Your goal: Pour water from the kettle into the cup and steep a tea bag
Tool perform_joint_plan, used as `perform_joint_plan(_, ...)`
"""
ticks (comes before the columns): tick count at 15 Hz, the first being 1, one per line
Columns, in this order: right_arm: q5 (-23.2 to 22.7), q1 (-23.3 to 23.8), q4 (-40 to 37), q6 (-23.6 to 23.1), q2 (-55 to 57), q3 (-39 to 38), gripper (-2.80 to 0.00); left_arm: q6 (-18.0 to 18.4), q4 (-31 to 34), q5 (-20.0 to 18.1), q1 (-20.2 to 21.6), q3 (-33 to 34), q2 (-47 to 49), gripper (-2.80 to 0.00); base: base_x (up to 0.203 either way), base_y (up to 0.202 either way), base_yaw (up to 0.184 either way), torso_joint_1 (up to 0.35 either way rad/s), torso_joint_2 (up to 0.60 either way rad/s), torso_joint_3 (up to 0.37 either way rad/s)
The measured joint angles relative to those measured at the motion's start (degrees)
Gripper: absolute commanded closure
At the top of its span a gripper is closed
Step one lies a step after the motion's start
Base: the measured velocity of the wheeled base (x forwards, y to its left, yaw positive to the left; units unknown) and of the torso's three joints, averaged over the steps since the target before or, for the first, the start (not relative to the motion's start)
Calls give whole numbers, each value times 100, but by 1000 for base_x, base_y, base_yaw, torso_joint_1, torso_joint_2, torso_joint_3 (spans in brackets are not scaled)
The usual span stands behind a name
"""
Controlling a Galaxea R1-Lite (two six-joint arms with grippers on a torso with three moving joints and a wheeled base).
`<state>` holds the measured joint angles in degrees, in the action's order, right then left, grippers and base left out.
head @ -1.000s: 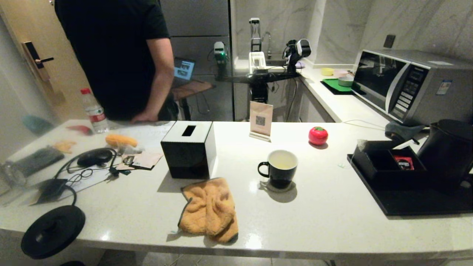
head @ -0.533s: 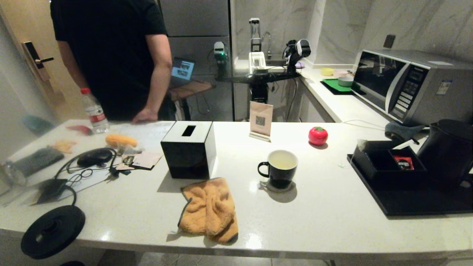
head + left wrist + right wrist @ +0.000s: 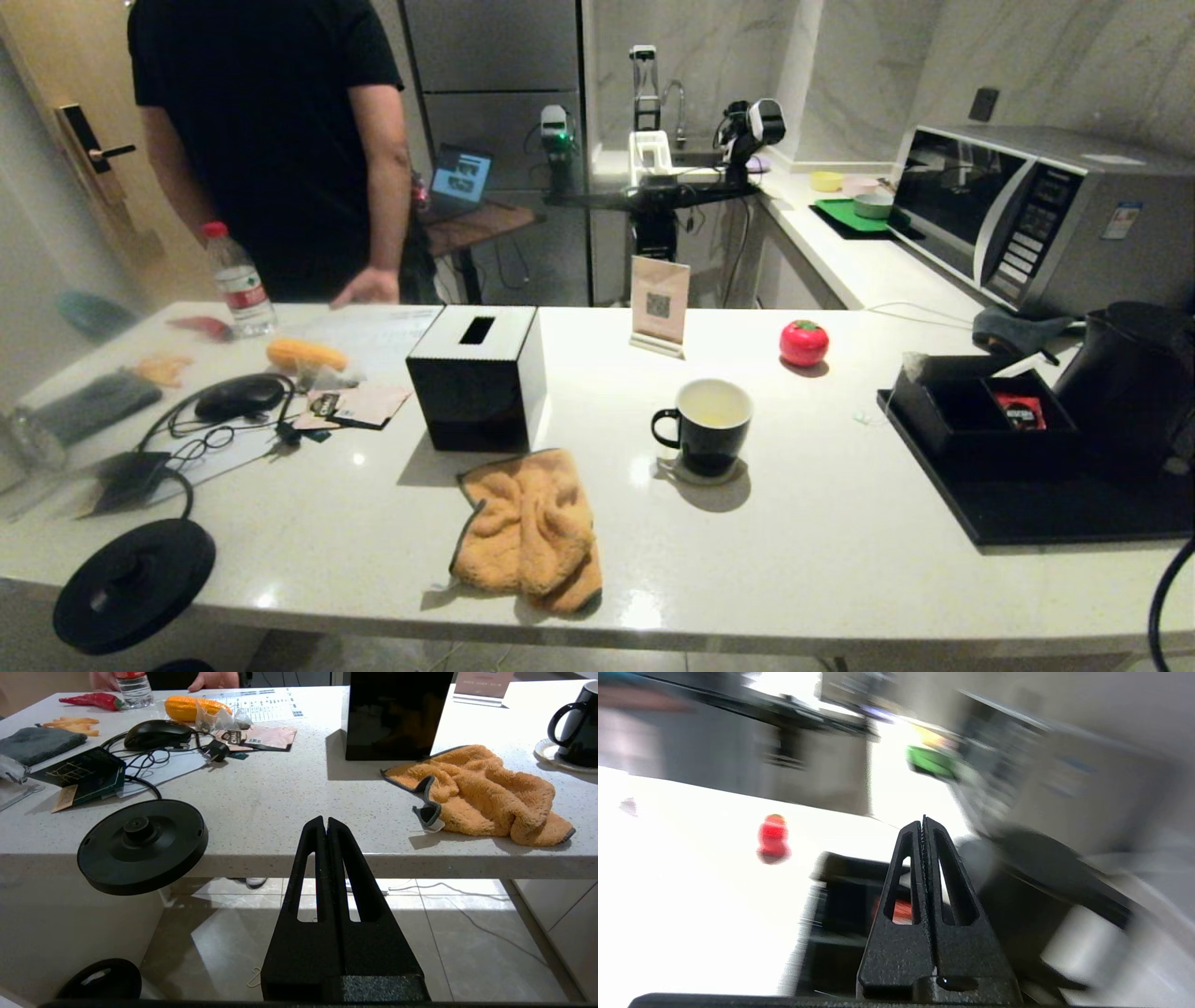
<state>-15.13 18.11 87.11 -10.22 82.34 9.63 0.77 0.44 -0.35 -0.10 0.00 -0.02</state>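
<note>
The black cup (image 3: 702,427) stands on a small coaster mid-counter, handle to the left, with pale yellowish water (image 3: 714,403) inside; its edge also shows in the left wrist view as the cup (image 3: 577,728). The black kettle (image 3: 1125,383) stands at the far right on a black tray (image 3: 1046,509). A small grey-beige tea bag (image 3: 912,364) seems to sit at the corner of the black box, its string trailing onto the counter. My left gripper (image 3: 325,820) is shut and empty, low before the counter's front edge. My right gripper (image 3: 923,821) is shut and empty, facing the box and the kettle (image 3: 1045,882).
A black box (image 3: 980,411) on the tray holds a red sachet (image 3: 1019,411). Also on the counter: an orange cloth (image 3: 527,527), a black tissue box (image 3: 476,378), a red tomato-shaped object (image 3: 803,343), the kettle's base disc (image 3: 133,583) and clutter at the left. A person (image 3: 271,140) stands behind.
A black cable from my right arm has come into the head view's lower right corner. The person behind the counter has shifted left. The cup and kettle have not moved.
</note>
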Motion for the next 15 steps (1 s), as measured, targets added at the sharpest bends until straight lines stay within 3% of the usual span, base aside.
perform_joint_plan(2, 13, -740, 10, -11, -142, -104, 0, 0, 0, 0, 0, 0, 0, 0, 0, 0, 0, 0, 0, 0)
perform_joint_plan(5, 27, -1215, 4, -12, -449, -539, 0, 2, 0, 2, 0, 0, 0, 0, 0, 0, 0, 0, 0, 0)
perform_joint_plan(7, 161, -1279, -150, -28, -741, -847, 0, 7, 0, 0, 2, 0, 0, 0, 0, 0, 0, 0, 0, 0)
perform_joint_plan(11, 789, -1299, -1273, -50, -1472, -950, 0, 2, 0, 2, 0, -2, 0, 0, 0, 0, 0, 0, 0, 0)
perform_joint_plan(15, 859, -1296, -2469, -39, -2240, -961, 0, 7, 0, 2, 0, -2, 0, 0, 0, 0, 0, 0, 0, 0)
